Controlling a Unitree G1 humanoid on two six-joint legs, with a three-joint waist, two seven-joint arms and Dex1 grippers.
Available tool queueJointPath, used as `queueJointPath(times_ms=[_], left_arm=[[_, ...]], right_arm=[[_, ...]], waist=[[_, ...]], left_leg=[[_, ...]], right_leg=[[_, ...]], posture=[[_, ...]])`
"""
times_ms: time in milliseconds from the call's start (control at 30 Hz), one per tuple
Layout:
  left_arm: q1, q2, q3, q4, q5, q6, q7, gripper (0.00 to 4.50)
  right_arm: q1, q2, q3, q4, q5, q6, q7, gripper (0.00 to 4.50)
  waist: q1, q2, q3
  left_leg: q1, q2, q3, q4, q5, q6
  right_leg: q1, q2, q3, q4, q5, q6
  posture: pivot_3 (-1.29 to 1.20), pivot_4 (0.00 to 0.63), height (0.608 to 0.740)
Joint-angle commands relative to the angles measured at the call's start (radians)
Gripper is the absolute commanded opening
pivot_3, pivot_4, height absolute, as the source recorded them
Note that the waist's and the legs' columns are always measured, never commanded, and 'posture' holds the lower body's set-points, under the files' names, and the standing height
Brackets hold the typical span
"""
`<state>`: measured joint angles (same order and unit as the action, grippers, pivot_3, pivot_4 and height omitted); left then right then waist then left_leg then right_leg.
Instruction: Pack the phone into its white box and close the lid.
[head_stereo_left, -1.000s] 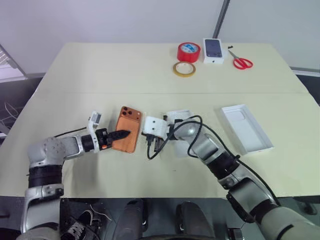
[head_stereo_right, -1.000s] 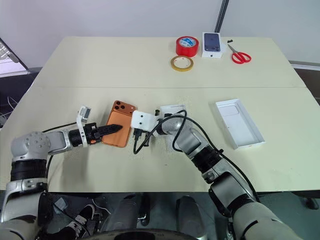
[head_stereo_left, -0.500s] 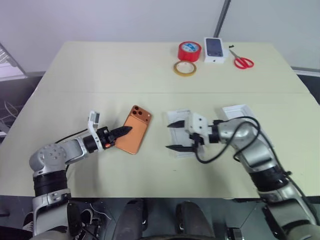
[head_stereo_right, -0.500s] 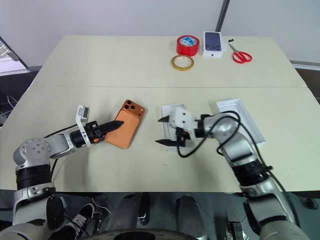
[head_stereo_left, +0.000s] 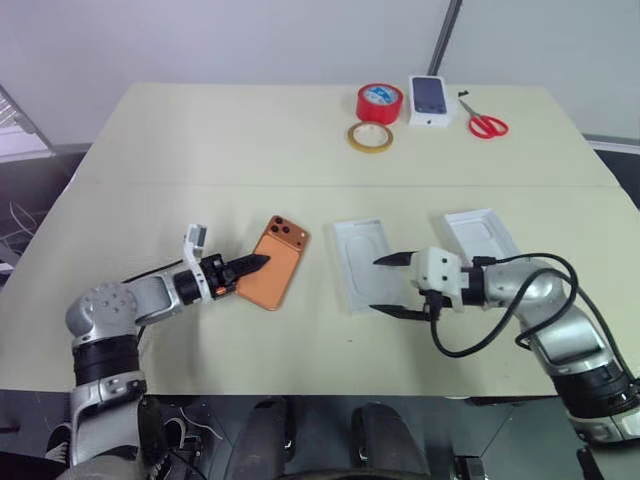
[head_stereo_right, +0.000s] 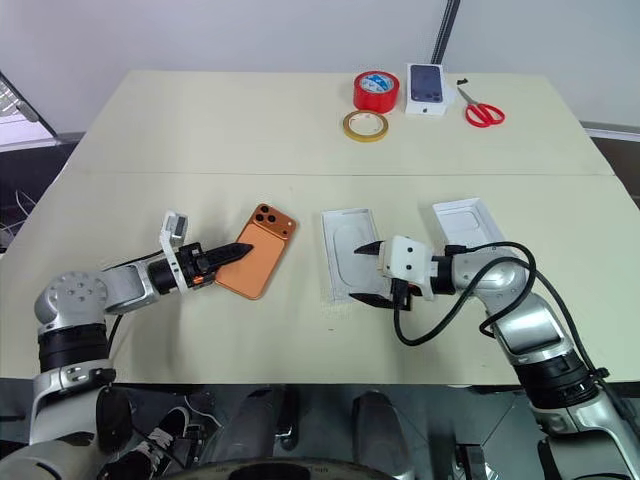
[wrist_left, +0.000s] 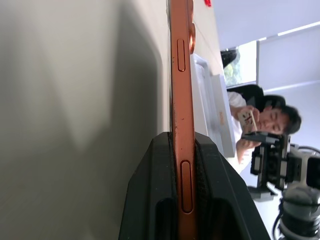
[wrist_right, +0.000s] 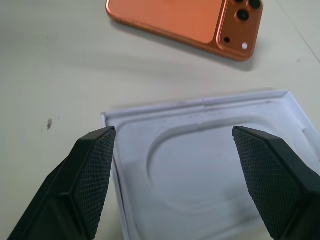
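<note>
Phone (head_stereo_left: 279, 273) edge pinched by left pincer (head_stereo_left: 252, 265); right pincer (head_stereo_left: 390, 285) spread wide.

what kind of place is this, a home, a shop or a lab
Most likely a lab or office test room: two plain cream tables pushed together against a bare grey wall, a person seated nearby in the left wrist view, and staged props such as red-handled scissors.

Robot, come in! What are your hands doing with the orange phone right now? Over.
Left gripper shut on the phone. Right gripper open over the flat white insert. Lid sits beside it. Nothing blocking.
</note>
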<state>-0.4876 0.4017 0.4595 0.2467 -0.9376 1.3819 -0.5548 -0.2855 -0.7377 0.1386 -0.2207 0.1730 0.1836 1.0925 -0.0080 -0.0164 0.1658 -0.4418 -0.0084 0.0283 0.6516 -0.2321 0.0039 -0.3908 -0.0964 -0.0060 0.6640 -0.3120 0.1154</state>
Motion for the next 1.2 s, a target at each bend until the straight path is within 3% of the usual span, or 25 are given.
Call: queueJointPath(times_ms=[33,333,467,833,933,1033,1200], left_arm=[[-0.022,0.001,0.069,-0.003,-0.077,0.041,0.000,0.01],[-0.026,-0.049,0.112,-0.010,-0.109,0.063,0.057,0.01],[-0.013,-0.050,0.097,-0.045,-0.106,0.036,0.055,0.00],[0.002,-0.054,0.089,-0.081,-0.117,0.028,0.062,0.00],[0.003,-0.057,0.080,-0.090,-0.113,0.028,0.066,0.00],[0.001,-0.061,0.081,-0.094,-0.114,0.026,0.070,0.00],[-0.052,-0.086,0.094,-0.104,-0.126,0.006,0.114,0.00]], right_arm=[[0.043,-0.044,-0.059,-0.057,0.044,-0.043,0.033,3.94],[0.119,-0.121,-0.036,-0.033,0.019,-0.146,0.105,3.94],[0.110,-0.101,-0.021,-0.020,0.007,-0.155,0.093,2.58],[0.089,-0.071,0.030,0.053,-0.054,-0.211,0.073,2.58],[0.081,-0.070,0.040,0.075,-0.068,-0.222,0.069,1.76],[0.078,-0.071,0.048,0.084,-0.069,-0.225,0.073,0.25],[0.047,-0.020,0.061,0.064,-0.083,-0.172,0.015,0.11]], waist=[[0.002,0.000,0.000],[0.012,-0.001,0.001],[0.017,-0.001,0.001],[0.020,-0.001,0.001],[0.020,-0.001,0.001],[0.020,-0.001,0.001],[0.019,-0.001,0.001]], left_leg=[[0.000,0.000,0.000,0.000,0.000,0.000],[0.000,0.000,0.000,0.001,0.000,0.000],[0.000,0.000,0.000,0.001,0.002,-0.003],[0.000,0.000,0.000,0.002,0.002,-0.003],[0.000,0.000,0.000,0.002,0.002,-0.003],[0.000,0.000,0.000,0.002,0.002,-0.003],[0.000,0.000,0.000,0.002,0.002,-0.003]], right_leg=[[0.000,0.000,0.000,0.000,0.000,0.000],[0.001,0.000,0.000,0.000,0.000,0.000],[0.001,0.000,0.000,0.000,0.000,0.000],[0.002,0.000,0.000,0.000,0.000,0.000],[0.002,0.000,0.000,0.000,0.000,0.000],[0.002,0.000,0.000,0.000,0.000,0.000],[0.002,0.000,0.000,0.000,0.000,0.000]], posture=[[0.00,0.150,0.728],[0.00,0.150,0.728],[0.00,0.150,0.728],[0.00,0.150,0.728],[0.00,0.150,0.728],[0.00,0.150,0.728],[0.00,0.150,0.728]])
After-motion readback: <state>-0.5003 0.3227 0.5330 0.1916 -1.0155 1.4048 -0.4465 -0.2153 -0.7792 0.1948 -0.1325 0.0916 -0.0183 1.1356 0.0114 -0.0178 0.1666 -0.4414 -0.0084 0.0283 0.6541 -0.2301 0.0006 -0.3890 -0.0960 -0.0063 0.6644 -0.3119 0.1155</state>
